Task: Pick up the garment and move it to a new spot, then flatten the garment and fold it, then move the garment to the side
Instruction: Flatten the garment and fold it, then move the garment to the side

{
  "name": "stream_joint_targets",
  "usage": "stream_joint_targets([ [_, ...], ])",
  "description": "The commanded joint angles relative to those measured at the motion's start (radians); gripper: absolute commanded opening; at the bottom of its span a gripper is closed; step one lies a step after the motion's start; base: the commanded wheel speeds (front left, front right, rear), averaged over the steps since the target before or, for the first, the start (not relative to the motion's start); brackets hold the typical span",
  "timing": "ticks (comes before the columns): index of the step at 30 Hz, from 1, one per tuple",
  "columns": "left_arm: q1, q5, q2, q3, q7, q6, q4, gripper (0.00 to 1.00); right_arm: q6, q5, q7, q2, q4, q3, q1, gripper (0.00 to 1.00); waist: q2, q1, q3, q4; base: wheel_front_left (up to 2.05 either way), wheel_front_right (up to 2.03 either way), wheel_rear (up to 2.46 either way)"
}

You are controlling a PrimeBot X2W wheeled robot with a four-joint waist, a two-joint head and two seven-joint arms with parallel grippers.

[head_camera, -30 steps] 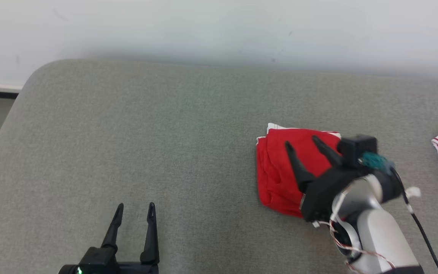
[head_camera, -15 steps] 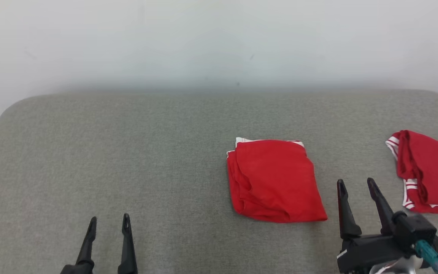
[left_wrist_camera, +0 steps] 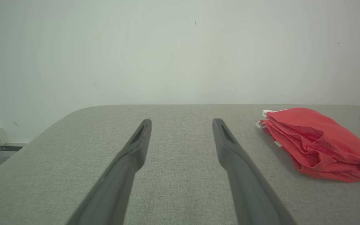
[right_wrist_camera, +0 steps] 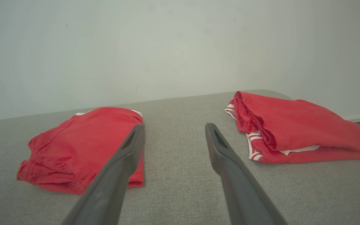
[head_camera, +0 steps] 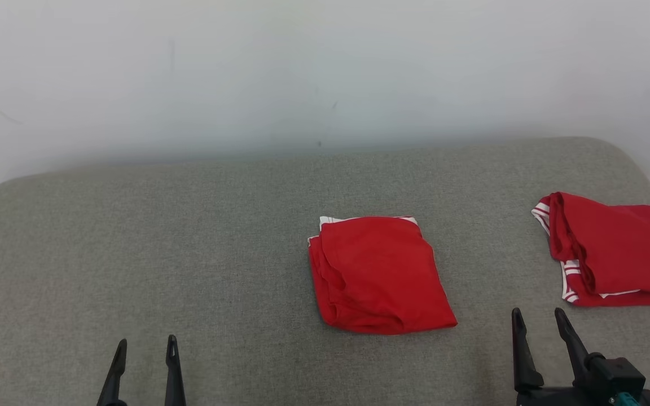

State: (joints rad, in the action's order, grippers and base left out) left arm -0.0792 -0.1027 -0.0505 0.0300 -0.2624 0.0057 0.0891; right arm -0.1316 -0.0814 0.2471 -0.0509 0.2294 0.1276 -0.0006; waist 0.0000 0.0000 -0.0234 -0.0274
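Both left gripper (head_camera: 147,340) and right gripper (head_camera: 537,312) hang open, empty; the right should probably pinch all layers of the folded garment (head_camera: 613,248) in the middle of the table.

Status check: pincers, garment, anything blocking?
Left pincer open, empty, low left. Right pincer open, empty, off the folded red cloth garment. Second red garment with white-striped trim lies apart at right, not in the way.

Right gripper (head_camera: 537,312) back from garment (head_camera: 378,273)
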Motion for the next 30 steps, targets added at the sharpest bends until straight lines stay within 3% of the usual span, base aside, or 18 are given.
stream_joint_targets([
  [1,-0.016,0.007,0.000,-0.009,-0.003,-0.003,0.006,1.00,0.003,0.008,0.010,0.002,0.012,0.007,0.011,1.00,0.0000,0.0000,-0.006,-0.005,0.00,0.00,0.00],
  [21,-0.033,0.008,0.000,-0.022,-0.003,-0.011,0.049,1.00,0.003,-0.017,0.018,0.002,0.036,0.010,-0.003,1.00,0.0000,0.0000,-0.007,-0.003,0.00,0.00,0.00],
  [30,-0.021,0.007,0.000,-0.012,-0.003,-0.009,0.052,1.00,0.003,-0.013,-0.003,0.002,-0.019,0.023,-0.014,1.00,0.0000,0.0000,0.005,0.013,0.00,0.00,0.00],
])
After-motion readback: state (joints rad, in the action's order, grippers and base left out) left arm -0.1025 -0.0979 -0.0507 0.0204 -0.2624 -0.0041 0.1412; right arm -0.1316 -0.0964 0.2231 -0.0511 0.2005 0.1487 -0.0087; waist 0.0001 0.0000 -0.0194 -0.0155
